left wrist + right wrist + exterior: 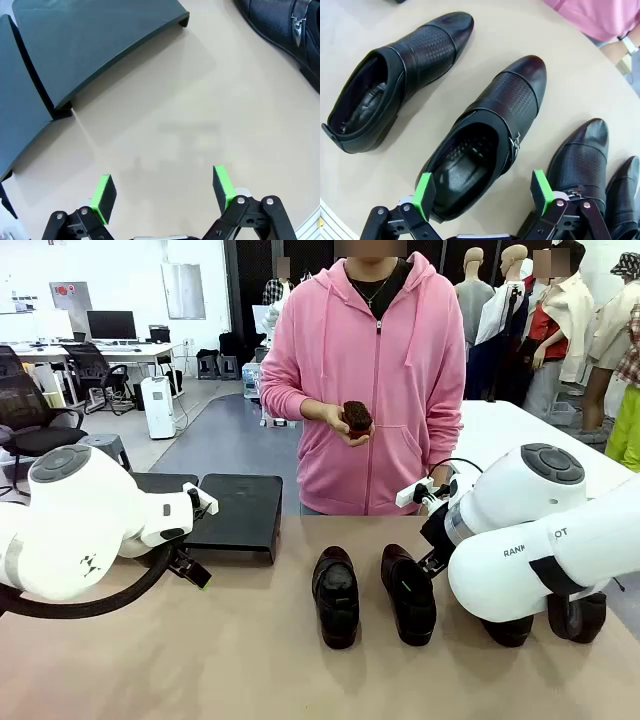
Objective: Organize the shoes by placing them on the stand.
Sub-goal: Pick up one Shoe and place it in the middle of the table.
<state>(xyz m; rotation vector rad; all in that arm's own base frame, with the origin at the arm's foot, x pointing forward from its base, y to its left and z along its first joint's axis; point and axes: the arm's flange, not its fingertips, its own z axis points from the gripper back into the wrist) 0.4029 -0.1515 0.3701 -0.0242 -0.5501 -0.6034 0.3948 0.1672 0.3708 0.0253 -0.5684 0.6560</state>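
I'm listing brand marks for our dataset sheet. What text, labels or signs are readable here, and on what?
"RAN" and "OT": broken print on the white right arm, its middle covered.
Small dark emblem on the left arm: no letters readable.
Red-and-white sign on the far wall: too small to read.
The shoes and the stand: no print seen.

Grey floor (225,445) — white desk (90,353) with monitor (111,324), black office chair (28,405).
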